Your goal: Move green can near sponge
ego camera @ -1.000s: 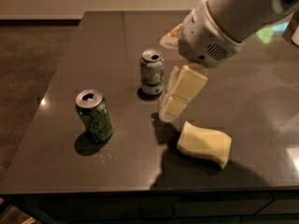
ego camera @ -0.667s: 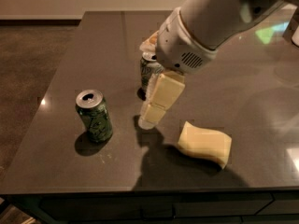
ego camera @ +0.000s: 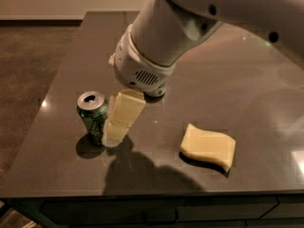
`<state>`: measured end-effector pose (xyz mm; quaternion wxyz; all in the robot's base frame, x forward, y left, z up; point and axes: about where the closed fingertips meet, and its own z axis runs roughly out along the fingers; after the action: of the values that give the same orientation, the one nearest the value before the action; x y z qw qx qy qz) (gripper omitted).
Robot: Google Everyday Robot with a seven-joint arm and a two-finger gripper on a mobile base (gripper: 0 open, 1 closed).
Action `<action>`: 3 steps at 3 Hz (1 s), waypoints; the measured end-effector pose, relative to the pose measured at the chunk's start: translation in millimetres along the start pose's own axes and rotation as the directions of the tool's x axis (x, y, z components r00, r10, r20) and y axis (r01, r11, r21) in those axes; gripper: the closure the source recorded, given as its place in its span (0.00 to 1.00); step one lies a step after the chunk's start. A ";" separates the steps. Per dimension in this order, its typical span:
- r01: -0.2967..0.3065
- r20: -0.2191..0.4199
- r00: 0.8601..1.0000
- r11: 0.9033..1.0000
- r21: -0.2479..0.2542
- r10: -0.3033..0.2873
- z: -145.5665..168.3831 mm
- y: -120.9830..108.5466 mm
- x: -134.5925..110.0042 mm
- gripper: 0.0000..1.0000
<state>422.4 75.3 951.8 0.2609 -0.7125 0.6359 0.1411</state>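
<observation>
The green can (ego camera: 93,116) stands upright on the dark table (ego camera: 247,80), near its front left corner. The cream gripper (ego camera: 114,136) reaches down from the big white arm (ego camera: 161,37). Its tip is well above the table, close against the can's right side. I cannot tell whether it touches the can. The pale yellow sponge (ego camera: 208,146) lies flat at the front right, about two can widths right of the gripper.
Another can is almost wholly hidden behind the arm's wrist; only its dark base (ego camera: 155,94) shows. The table's front edge runs just below the can and sponge, and its left edge drops to brown floor (ego camera: 33,70).
The arm has swung left and down, from beside the sponge to the green can's right side. It now covers the second can. The can and sponge have not moved.
</observation>
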 end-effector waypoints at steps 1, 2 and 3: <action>0.004 -0.027 1.000 1.000 -0.028 -0.005 26.6 6.7 -15.1 0.00; 0.003 -0.047 0.999 0.999 -0.050 -0.005 46.8 6.6 -22.8 0.00; -0.003 -0.065 0.998 0.998 -0.062 -0.001 59.4 1.3 -21.5 0.00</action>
<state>425.7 125.8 914.1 0.2179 -0.7241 0.6397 0.1377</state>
